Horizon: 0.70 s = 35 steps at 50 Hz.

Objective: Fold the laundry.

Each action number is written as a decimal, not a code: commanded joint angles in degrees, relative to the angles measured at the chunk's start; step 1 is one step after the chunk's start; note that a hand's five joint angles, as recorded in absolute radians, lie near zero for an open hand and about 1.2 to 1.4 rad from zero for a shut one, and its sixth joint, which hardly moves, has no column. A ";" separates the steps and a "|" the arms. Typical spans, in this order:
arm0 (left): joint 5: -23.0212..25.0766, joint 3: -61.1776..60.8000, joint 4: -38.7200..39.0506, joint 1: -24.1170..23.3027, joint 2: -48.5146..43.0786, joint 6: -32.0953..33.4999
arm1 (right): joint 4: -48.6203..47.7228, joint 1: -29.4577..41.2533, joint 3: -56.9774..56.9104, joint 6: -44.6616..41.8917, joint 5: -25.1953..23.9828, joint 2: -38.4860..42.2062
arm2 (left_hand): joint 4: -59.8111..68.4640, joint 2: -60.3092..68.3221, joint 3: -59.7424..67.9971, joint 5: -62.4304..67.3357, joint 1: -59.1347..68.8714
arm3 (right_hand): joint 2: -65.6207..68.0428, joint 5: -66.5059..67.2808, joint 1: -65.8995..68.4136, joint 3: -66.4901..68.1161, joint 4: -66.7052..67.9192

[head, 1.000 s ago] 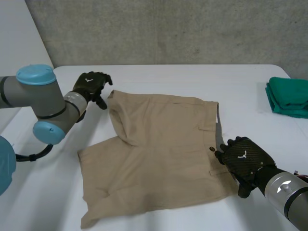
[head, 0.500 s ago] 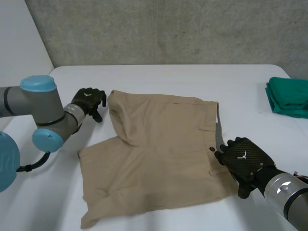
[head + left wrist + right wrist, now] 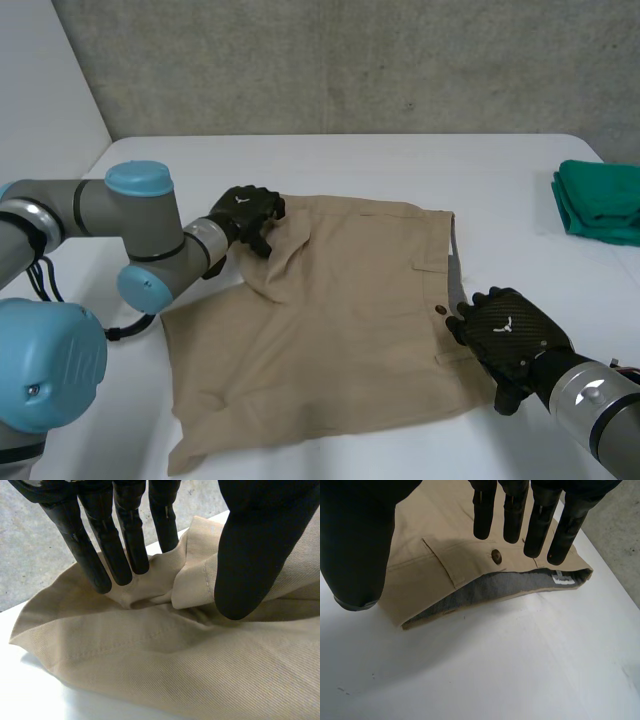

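Tan shorts (image 3: 340,300) flat at table (image 3: 400,165) centre, waistband toward 3 o'clock, legs toward 9.

Left robot hand (image 3: 246,212) on shorts' 10 o'clock corner: released, straight fingers (image 3: 125,545) pressing into cloth, thumb (image 3: 255,555) apart across raised fold.

Right robot hand (image 3: 510,332) at waistband, 4 o'clock edge: released, fingers straight over button (image 3: 496,555), thumb over bare table.

Folded green cloth (image 3: 603,200) at 2 o'clock from shorts, well apart.
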 commanded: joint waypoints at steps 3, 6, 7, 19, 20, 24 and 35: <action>-0.54 0.01 -0.13 0.05 -0.88 0.12 | -0.09 0.00 0.03 -0.02 -0.09 -0.02 | 8.39 8.29 8.17 8.51 7.82 | -3.33 -1.04 0.29 -1.80 -1.18; -1.24 0.01 -0.13 0.05 -1.06 0.12 | -0.18 0.00 0.03 -0.02 -0.35 -0.02 | 18.47 18.37 18.25 18.59 17.91 | -3.33 -1.04 0.29 -1.80 -1.18; -1.68 -0.07 -0.13 0.05 -1.06 0.12 | -0.18 0.00 0.11 -0.02 -0.35 0.07 | 21.49 21.40 21.27 21.62 20.93 | -3.33 -1.04 0.29 -1.80 -1.18; -7.48 -2.27 0.40 0.05 3.15 0.47 | -0.26 -0.09 0.11 -0.02 -0.62 0.07 | 42.87 42.77 42.65 42.99 42.30 | -3.33 -1.04 0.29 -1.80 -1.18; -7.39 -2.88 0.40 0.14 3.94 0.47 | -0.26 -0.09 0.11 -0.02 -0.70 0.07 | 42.87 42.77 42.65 42.99 42.30 | -3.33 -1.04 0.29 -1.80 -1.18; -7.04 -5.87 1.53 0.49 8.16 0.56 | -0.26 0.00 0.29 -0.02 -0.70 0.07 | 42.87 42.77 42.65 42.99 42.30 | -3.33 -1.04 0.29 -1.80 -1.18; -7.57 -10.88 4.88 0.93 13.88 0.73 | -0.26 0.09 0.47 -0.02 -0.70 0.07 | 42.87 42.77 42.65 42.99 42.30 | -3.33 -1.04 0.29 -1.80 -1.18</action>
